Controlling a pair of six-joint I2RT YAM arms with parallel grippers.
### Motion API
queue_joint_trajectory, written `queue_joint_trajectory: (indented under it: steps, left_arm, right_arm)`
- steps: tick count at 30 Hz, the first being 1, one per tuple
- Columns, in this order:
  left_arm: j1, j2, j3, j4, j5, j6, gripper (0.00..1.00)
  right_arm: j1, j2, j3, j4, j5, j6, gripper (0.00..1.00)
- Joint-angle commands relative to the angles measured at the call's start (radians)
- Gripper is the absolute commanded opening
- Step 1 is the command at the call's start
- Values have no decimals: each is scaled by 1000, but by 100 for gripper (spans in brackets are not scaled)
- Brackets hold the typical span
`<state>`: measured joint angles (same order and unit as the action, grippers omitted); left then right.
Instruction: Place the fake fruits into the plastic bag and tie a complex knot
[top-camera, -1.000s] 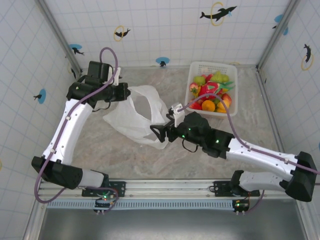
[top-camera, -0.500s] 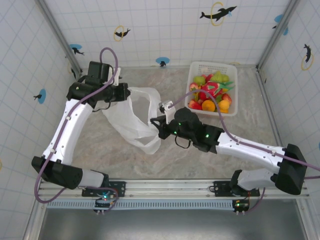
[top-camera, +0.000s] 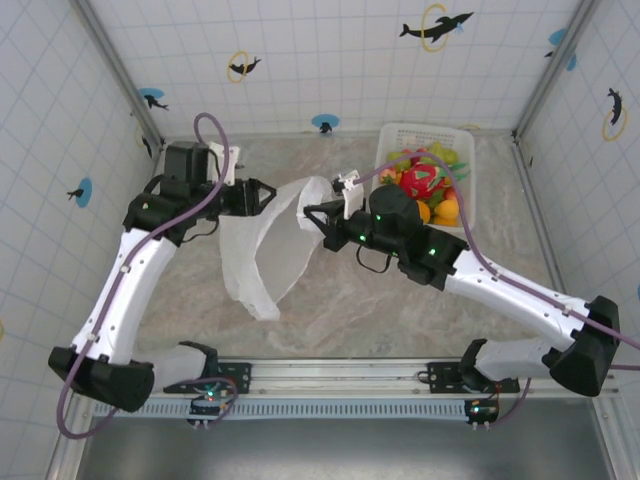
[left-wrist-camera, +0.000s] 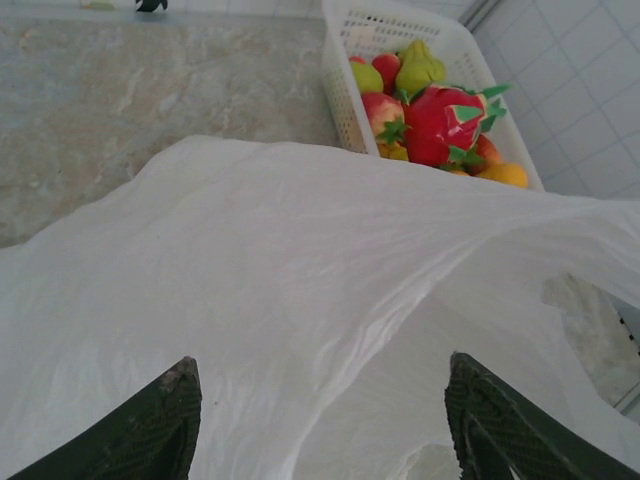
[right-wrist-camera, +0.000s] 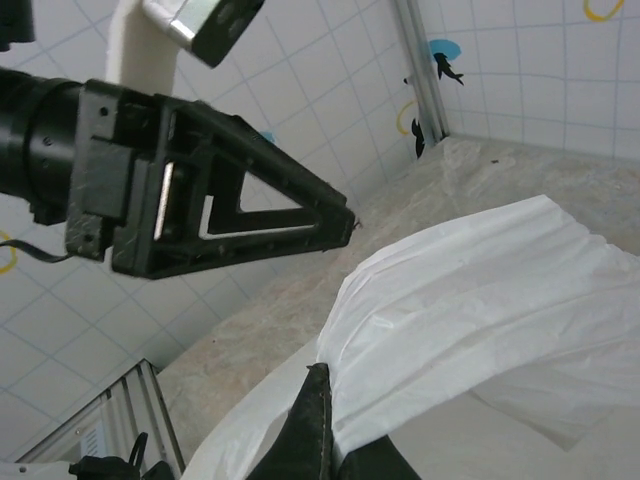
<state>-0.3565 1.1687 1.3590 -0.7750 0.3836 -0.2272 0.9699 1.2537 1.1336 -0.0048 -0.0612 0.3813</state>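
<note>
Right claw (top-camera: 312, 214) on plastic bag (top-camera: 262, 255) rim

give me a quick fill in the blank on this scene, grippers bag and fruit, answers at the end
1. The right gripper is ___ on the rim of the plastic bag.
2. The jaws of the left gripper stand ___ over the bag.
3. The fake fruits lie in the white lattice ___ at the table's far right.

Missing words: shut; open; basket
</note>
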Motion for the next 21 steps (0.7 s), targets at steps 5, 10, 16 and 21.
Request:
queue_joint_trajectory:
  steps: [5, 10, 16, 21]
  left_arm:
    - [-99, -12, -117, -9, -187, 39, 72]
    - [-203, 6, -191, 40, -262, 56, 72]
    - [-248, 101, -187, 48, -468, 53, 67]
    - [-256, 123, -153, 84, -595, 55, 44]
  right_arm:
    - [-13, 0, 35, -20, -5, 4, 0]
    - [-16, -3, 36, -17, 0, 10, 0]
    - [-31, -15, 20, 9, -14, 45, 0]
    - [-50, -30, 1, 30, -41, 81, 0]
